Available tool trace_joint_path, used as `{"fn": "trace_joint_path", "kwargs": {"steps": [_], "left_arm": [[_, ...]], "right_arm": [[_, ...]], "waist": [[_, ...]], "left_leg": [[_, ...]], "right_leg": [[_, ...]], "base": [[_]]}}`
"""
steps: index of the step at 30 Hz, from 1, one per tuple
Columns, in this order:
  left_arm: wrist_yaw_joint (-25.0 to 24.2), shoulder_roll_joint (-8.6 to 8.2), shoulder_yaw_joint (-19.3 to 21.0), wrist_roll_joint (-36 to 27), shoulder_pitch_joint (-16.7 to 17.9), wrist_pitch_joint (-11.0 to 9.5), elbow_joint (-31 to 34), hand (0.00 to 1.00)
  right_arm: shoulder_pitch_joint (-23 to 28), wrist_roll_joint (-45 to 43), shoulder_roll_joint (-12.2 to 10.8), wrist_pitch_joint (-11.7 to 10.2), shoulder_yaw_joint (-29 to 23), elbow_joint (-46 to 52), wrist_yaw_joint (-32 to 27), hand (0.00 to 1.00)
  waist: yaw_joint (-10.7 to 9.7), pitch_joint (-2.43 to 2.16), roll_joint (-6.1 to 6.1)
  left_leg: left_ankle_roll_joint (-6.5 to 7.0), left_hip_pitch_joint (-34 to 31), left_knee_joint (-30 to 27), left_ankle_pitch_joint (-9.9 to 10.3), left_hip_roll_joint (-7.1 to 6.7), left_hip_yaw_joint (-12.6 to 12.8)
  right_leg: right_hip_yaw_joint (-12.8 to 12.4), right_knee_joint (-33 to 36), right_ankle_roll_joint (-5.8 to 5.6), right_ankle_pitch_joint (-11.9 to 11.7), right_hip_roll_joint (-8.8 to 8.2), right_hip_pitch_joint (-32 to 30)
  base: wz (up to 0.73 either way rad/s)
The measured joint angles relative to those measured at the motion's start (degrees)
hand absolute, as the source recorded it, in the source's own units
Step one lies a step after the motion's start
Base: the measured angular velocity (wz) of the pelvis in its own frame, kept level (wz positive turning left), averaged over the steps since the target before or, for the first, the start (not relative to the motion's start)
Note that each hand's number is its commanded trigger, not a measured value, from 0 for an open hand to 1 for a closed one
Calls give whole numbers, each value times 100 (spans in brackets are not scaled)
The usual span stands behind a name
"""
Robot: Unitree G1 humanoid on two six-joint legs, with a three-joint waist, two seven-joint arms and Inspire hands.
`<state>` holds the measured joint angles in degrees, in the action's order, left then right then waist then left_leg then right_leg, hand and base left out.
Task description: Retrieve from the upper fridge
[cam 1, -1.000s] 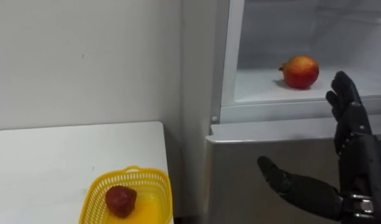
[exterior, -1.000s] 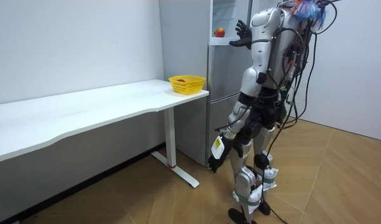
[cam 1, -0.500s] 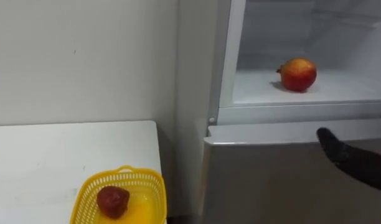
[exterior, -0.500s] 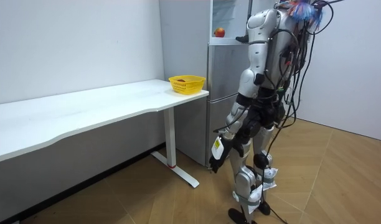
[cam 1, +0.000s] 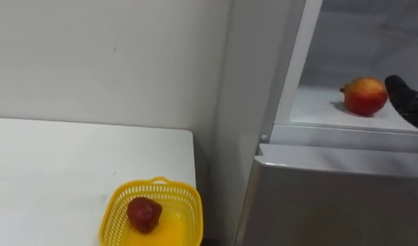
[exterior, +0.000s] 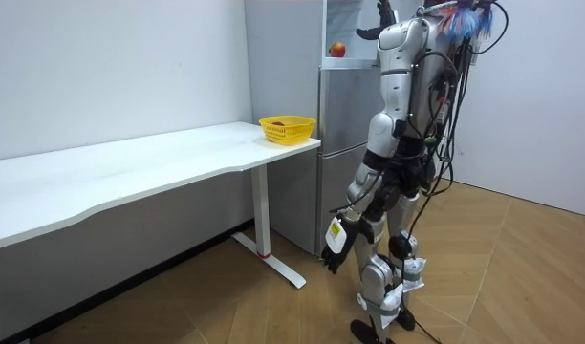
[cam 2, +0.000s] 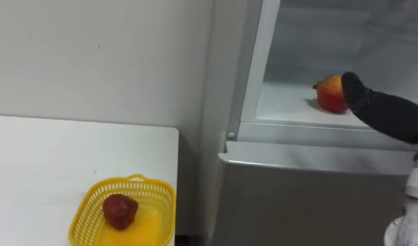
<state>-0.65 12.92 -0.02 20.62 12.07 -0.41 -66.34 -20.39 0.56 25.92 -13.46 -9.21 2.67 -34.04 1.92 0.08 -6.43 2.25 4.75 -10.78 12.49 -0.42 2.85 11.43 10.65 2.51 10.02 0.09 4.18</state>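
A red-and-yellow pomegranate lies on the white shelf of the open upper fridge, also seen in the right eye view as the pomegranate. My right hand comes in from the right at shelf height, its dark tip just beside the fruit; touching or apart, I cannot tell. In the room view that right hand is raised with spread fingers, open and holding nothing. I stand facing the fridge. My left hand hangs relaxed by my thigh.
A yellow basket with a dark red fruit in it stands on the white table near its right end, next to the fridge. The shut grey lower fridge door is below the shelf.
My right hand has risen from in front of the lower door to shelf height beside the pomegranate. The eye views have shifted with the head. The pomegranate has not moved.
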Motion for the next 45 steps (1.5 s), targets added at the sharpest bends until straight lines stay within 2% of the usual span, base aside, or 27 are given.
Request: {"fn": "trace_joint_path", "kwargs": {"steps": [2, 3, 5, 8, 12, 18, 25, 29, 32, 34, 36, 41, 45], "left_arm": [[-3, -1, 49, 1, 1, 0, 2, 0], [-4, -1, 91, 0, 2, 0, 7, 0], [-26, 0, 97, -2, 47, 6, 51, 0], [-128, 20, 103, -2, 100, 9, 159, 0], [-138, 24, 103, -1, 89, 55, 190, 0], [-241, 48, 210, 34, 148, 172, 447, 0], [-254, 129, 211, 26, 177, 203, 447, 0], [-250, 173, 209, 31, 146, 294, 460, 0], [-266, 176, 210, 31, 146, 375, 460, 0], [-276, 187, 215, 32, 143, 415, 463, 0], [-281, 196, 216, 31, 143, 417, 463, 0], [-284, 208, 219, 30, 155, 417, 551, 0], [-283, 219, 221, 29, 160, 417, 604, 0]], "right_arm": [[-247, 133, 121, 72, 1, -245, 74, 0], [-384, 181, 158, 93, 2, -335, 102, 0], [-548, 244, 223, 96, 4, -451, 166, 0], [-654, 410, 485, 111, 37, -715, 259, 0], [-900, 423, 681, 165, 126, -1322, 313, 0], [-1040, 421, 773, 482, 139, -1872, 583, 0], [-1188, 467, 789, 552, 271, -2154, 753, 0], [-1392, 683, 1074, 740, 630, -2733, 1049, 0], [-1417, 811, 1152, 854, 721, -2905, 1241, 0], [-1425, 850, 1168, 924, 759, -2912, 1361, 0], [-1497, 852, 1169, 928, 791, -3116, 1487, 0], [-1525, 852, 1172, 941, 793, -3385, 1632, 0], [-1525, 851, 1173, 981, 793, -3392, 1670, 0]], "waist": [[15, -7, -13], [14, 9, 9], [11, 9, 10], [35, 12, 13], [14, 19, -13], [32, 3, -57], [47, -41, -125], [66, -39, -252], [111, -51, -303], [116, -50, -311], [119, -29, -306], [129, -10, -285], [134, -10, -285]], "left_leg": [[0, -19, -7, 0, -3, -24], [0, -24, -8, 0, -3, -37], [0, -27, -10, 0, -3, -54], [-1, -33, -17, 0, -3, -77], [-1, -57, -76, 0, -14, -150], [-2, -118, -90, -2, -23, -198], [-6, -115, -102, -8, -27, -220], [-5, -123, -107, -11, -32, -269], [-4, -140, -103, -10, -35, -281], [-4, -151, -104, -9, -37, -295], [-5, -160, -113, -8, -39, -320], [-7, -210, -149, -7, -44, -366], [-10, -224, -162, -10, -44, -373]], "right_leg": [[9, 3, 0, 0, 0, -7], [25, 2, 0, 0, 0, -5], [34, 2, 0, 0, -2, -3], [44, 4, 0, 0, -2, -3], [150, 8, 0, 0, -23, 5], [226, 3, 1, 2, -35, -19], [277, 0, 3, 4, -44, -19], [308, 9, 1, 5, -53, 6], [326, 9, 1, 5, -56, 7], [358, 6, 0, 5, -58, 10], [375, -1, 0, 4, -59, 35], [436, -7, 1, 5, -63, 35], [438, -9, 2, 7, -62, 29]], "base": [[6], [6], [5], [3], [9], [4], [1], [6], [1], [5], [7], [7], [1]]}}
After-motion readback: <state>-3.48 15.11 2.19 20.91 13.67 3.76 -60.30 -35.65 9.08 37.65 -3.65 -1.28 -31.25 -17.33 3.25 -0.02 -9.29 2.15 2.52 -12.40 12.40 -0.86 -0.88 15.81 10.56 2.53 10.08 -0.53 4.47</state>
